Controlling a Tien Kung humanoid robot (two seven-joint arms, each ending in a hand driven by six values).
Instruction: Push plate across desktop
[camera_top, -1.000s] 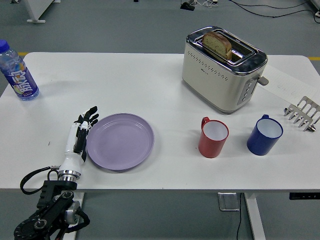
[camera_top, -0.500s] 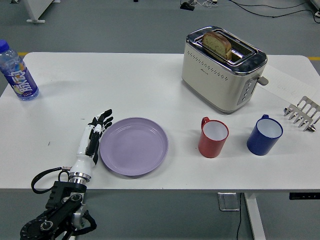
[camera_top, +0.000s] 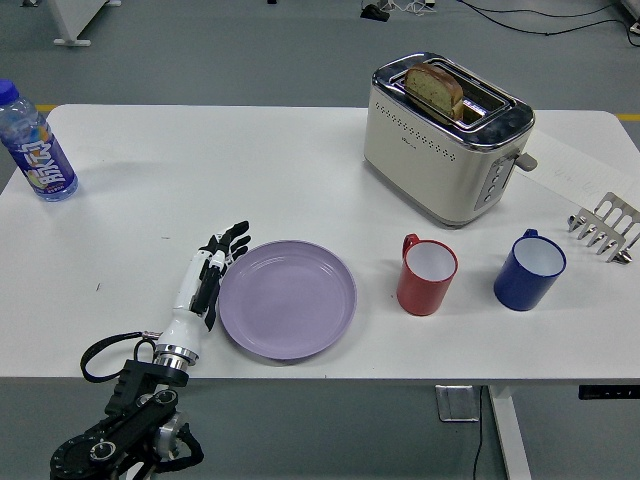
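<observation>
A lilac plate (camera_top: 288, 298) lies flat on the white table (camera_top: 250, 170), near the front edge and left of centre. My left hand (camera_top: 215, 262) rests edge-on against the plate's left rim, fingers straight and together, holding nothing. Its white forearm runs back to the lower left. The plate's right rim is a short gap from a red mug (camera_top: 427, 274). My right hand is out of view.
A blue mug (camera_top: 529, 270) stands right of the red one. A cream toaster (camera_top: 447, 135) with bread in it stands at the back right. A metal rack (camera_top: 605, 228) is at the right edge, a water bottle (camera_top: 37, 145) at the far left.
My left hand has moved to the right along the table and the plate has slid right with it, closing toward the red mug.
</observation>
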